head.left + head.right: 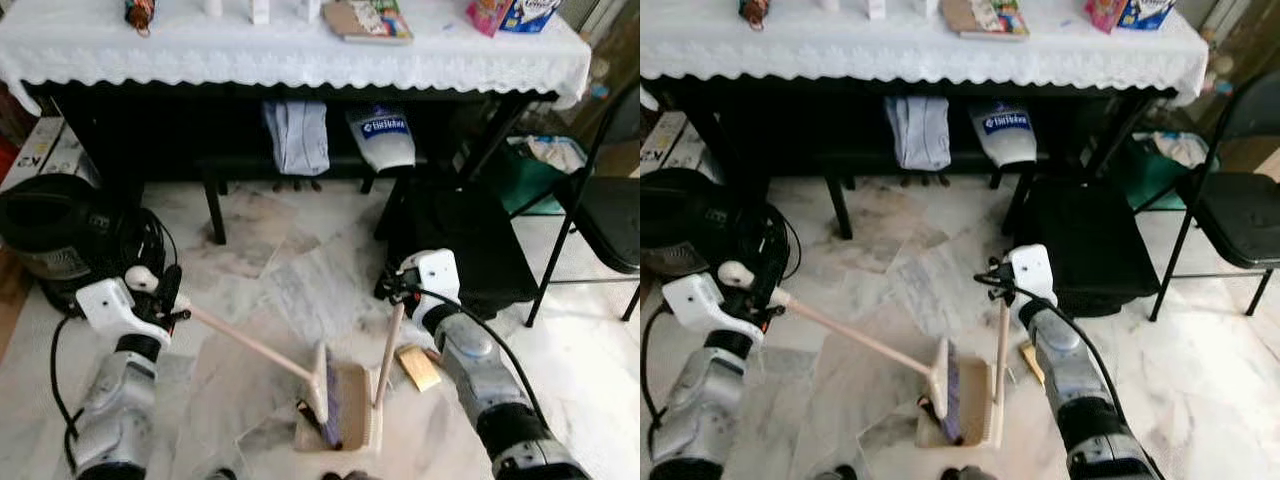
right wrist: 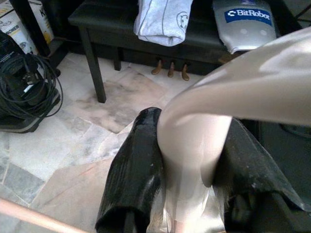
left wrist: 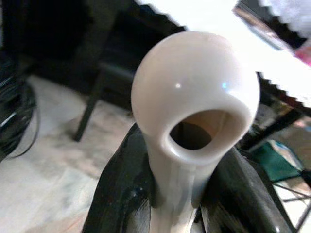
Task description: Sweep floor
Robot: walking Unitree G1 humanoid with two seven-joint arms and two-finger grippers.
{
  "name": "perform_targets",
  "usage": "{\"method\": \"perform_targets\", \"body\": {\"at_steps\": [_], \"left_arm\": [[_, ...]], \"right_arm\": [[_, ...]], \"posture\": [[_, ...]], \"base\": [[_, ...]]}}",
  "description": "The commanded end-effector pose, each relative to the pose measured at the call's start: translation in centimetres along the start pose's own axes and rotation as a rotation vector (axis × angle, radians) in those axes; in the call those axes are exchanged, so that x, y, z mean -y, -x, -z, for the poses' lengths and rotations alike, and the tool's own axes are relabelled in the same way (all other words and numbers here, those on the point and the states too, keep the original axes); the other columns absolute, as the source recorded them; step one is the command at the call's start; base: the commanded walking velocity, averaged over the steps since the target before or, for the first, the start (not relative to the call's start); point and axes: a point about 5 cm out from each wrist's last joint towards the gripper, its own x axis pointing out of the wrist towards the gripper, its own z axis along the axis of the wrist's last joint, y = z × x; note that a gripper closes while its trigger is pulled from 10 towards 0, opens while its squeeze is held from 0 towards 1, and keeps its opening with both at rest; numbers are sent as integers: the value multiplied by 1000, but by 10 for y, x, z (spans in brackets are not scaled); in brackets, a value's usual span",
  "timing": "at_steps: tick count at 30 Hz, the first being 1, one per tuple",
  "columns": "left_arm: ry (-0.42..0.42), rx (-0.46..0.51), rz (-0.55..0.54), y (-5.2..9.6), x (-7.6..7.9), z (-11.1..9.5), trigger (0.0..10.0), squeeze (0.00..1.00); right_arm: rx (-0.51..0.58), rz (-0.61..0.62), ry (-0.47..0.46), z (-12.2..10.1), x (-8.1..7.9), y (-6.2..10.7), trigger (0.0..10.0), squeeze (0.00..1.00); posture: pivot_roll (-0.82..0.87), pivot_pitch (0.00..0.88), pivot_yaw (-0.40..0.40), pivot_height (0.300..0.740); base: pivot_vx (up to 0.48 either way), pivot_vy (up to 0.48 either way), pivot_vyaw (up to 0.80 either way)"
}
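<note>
A beige broom (image 1: 262, 352) slants into an upright beige dustpan (image 1: 352, 405) on marble floor (image 1: 300, 270).

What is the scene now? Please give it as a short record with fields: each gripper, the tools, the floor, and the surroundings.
left gripper: shut on the broom handle, near its rounded end
right gripper: shut on the dustpan handle, near its top
broom head: resting at the dustpan, bristles against its tray
floor: marble tiles; a tan scrap lies beside the dustpan, on the robot's right
surroundings: table with white cloth ahead, black folding chair at right, black appliance with coiled cord at left
</note>
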Motion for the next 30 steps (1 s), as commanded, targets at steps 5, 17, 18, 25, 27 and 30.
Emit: {"method": "perform_targets", "body": {"at_steps": [5,17,18,25,27,30], "left_arm": [[-55,108,73,-4,14,-44,10000,0],[-90,365,-47,-14,18,-115,10000,0],[-84,378,-61,-15,17,-117,10000,0],[-73,405,-115,-22,21,-111,10000,0],[-123,397,-160,-25,23,-104,10000,0],[-172,401,-193,-26,24,-101,10000,0]], "right_arm": [[33,1,-26,-6,-4,-6,10000,0],[82,4,-62,-16,-10,-16,10000,0],[95,2,-70,-17,-10,-17,10000,0],[224,20,-126,-36,-8,-19,10000,0],[270,25,-158,-44,-8,-19,10000,0],[300,44,-206,-48,-7,-20,10000,0]], "posture": [[37,99,-117,740],[62,45,-107,740],[61,39,-104,740],[56,17,-90,740],[55,5,-85,740],[51,0,-79,740]], "base": [[0,0,0],[0,0,0],[0,0,0],[0,0,0],[0,0,0],[0,0,0]]}}
